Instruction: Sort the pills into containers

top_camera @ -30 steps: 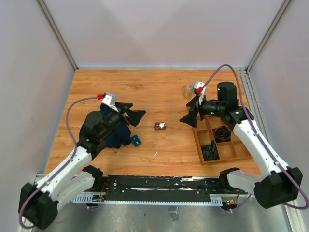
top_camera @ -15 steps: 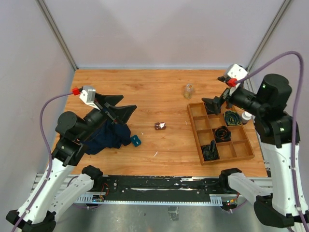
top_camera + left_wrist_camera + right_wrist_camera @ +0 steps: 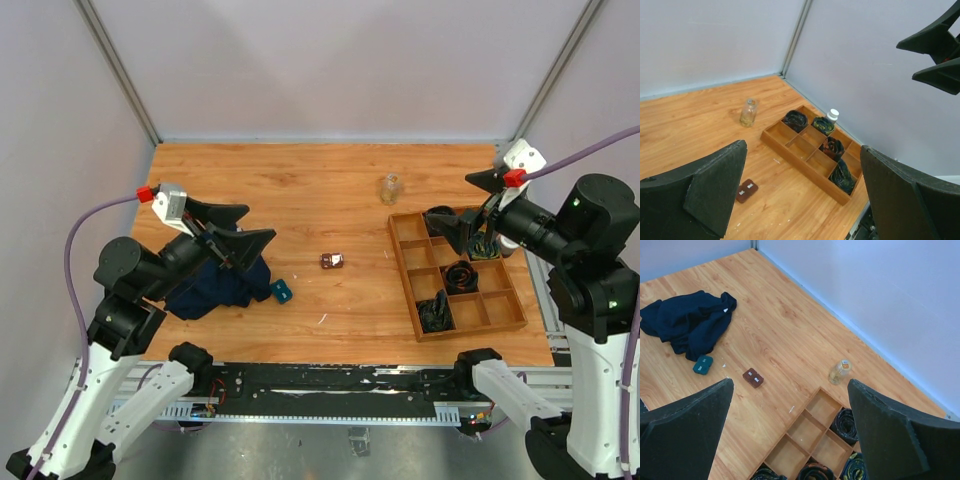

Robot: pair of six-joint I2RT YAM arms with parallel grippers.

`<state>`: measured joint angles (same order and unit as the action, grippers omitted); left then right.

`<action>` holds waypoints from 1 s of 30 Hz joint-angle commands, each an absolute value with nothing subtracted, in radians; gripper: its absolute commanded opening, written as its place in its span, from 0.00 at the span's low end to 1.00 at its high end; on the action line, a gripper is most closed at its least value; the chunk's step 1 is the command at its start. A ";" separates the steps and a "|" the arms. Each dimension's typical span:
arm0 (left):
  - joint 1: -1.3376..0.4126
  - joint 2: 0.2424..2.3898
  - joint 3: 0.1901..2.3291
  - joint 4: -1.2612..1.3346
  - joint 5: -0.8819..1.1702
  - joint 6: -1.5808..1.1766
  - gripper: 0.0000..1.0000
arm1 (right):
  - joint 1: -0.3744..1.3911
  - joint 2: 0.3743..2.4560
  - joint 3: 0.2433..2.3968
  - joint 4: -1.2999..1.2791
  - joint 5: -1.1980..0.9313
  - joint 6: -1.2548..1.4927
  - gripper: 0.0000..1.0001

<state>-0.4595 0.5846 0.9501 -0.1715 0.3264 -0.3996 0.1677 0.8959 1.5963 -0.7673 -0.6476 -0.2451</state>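
The container, a small dark reddish-brown box (image 3: 332, 261), lies shut on the table's middle; it also shows in the left wrist view (image 3: 747, 190) and the right wrist view (image 3: 753, 378). My left gripper (image 3: 258, 224) is open and empty, raised high over the left side, left of the box; its view (image 3: 802, 150) looks down from afar. My right gripper (image 3: 447, 197) is open and empty, high over the wooden tray's far end (image 3: 790, 385). I cannot make out any loose pills.
A wooden divided tray (image 3: 412, 300) with rolled dark items stands at the right. A small clear bottle (image 3: 390, 187) stands behind it, and a white-capped bottle (image 3: 832, 115) is beside it. A navy cloth (image 3: 215, 285) and a teal box (image 3: 282, 291) lie at the left.
Both arms have risen and drawn back towards their own sides. The right gripper left the spot by the clear bottle and now hangs over the tray. The box has not moved.
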 commanded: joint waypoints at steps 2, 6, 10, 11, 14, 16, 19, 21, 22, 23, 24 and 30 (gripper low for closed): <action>-0.454 0.582 0.972 -0.228 0.337 -0.368 0.99 | 0.136 0.889 1.638 -0.788 -0.561 -0.176 0.98; -0.454 0.569 0.956 -0.234 0.346 -0.373 0.99 | 0.120 0.887 1.637 -0.797 -0.561 -0.161 0.98; -0.454 0.551 0.936 -0.244 0.347 -0.373 0.99 | 0.112 0.891 1.634 -0.799 -0.560 -0.158 0.98; -0.454 0.547 0.929 -0.244 0.345 -0.374 0.99 | 0.111 0.893 1.631 -0.799 -0.561 -0.158 0.98; -0.454 0.542 0.911 -0.247 0.345 -0.375 0.99 | 0.103 0.895 1.621 -0.797 -0.568 -0.156 0.98; -0.454 0.541 0.907 -0.247 0.345 -0.376 0.99 | 0.098 0.893 1.617 -0.797 -0.564 -0.155 0.98; -0.454 0.542 0.916 -0.245 0.355 -0.378 0.99 | 0.090 0.890 1.617 -0.798 -0.557 -0.153 0.98; -0.454 0.546 0.928 -0.245 0.362 -0.378 0.99 | 0.086 0.891 1.621 -0.798 -0.558 -0.150 0.98; -0.455 0.548 0.934 -0.243 0.364 -0.377 0.99 | 0.084 0.893 1.621 -0.798 -0.559 -0.151 0.98; -0.454 0.551 0.937 -0.239 0.368 -0.378 0.99 | 0.082 0.893 1.622 -0.798 -0.561 -0.152 0.98; -0.455 0.553 0.937 -0.235 0.373 -0.378 0.99 | 0.079 0.896 1.624 -0.798 -0.565 -0.151 0.98; -0.454 0.585 0.927 -0.188 0.425 -0.406 0.99 | 0.072 0.910 1.629 -0.801 -0.575 -0.155 0.98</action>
<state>-0.4595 0.5636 0.9142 -0.2337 0.3710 -0.3901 0.0910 0.9024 1.6112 -0.7914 -0.5728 -0.1684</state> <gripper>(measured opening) 0.992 0.984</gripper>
